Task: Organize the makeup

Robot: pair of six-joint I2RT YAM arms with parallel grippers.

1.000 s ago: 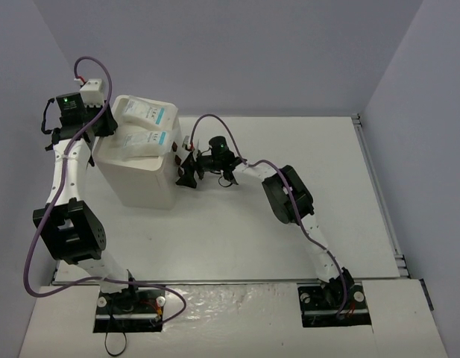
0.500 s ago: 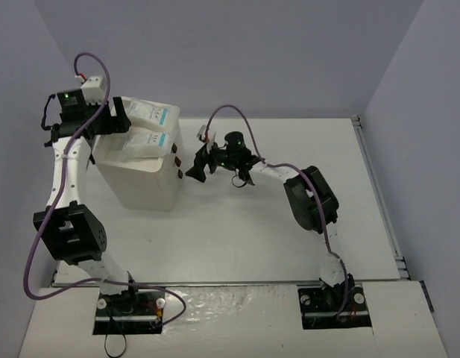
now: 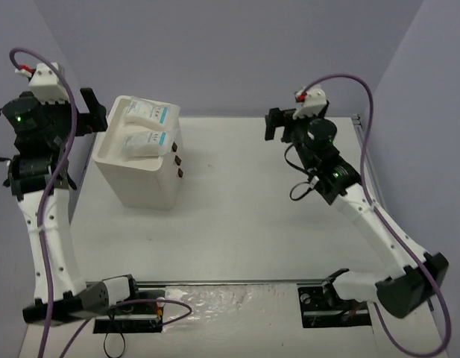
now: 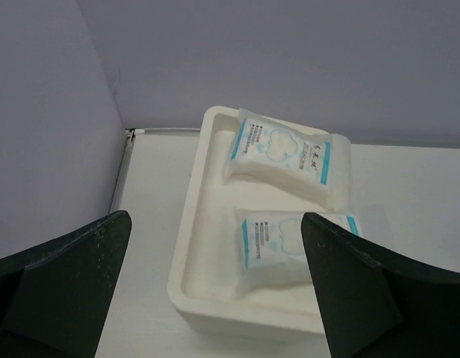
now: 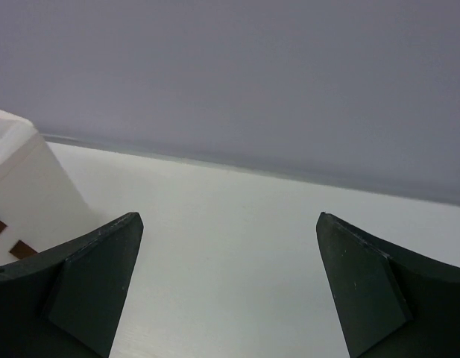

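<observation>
Two flat white makeup packets with teal labels lie in the top tray of a white box (image 3: 140, 179): one at the back (image 3: 150, 112) and one nearer the front (image 3: 147, 140). The left wrist view looks down on the back packet (image 4: 285, 153), the front packet (image 4: 289, 250) and the tray rim (image 4: 186, 246). My left gripper (image 3: 92, 119) hangs raised to the left of the box, open and holding nothing (image 4: 215, 216). My right gripper (image 3: 278, 123) is high over the far table, well right of the box, open and holding nothing (image 5: 230, 216).
The box front carries dark red drawer knobs (image 3: 176, 160), and a corner of the box (image 5: 21, 186) shows at the left of the right wrist view. Grey walls close in the table at the back and on both sides. A metal rail (image 3: 379, 194) runs along the right edge.
The left gripper has opened and risen back to the left, off the box top. The right gripper has widened and swung up and right, away from the drawer knobs.
</observation>
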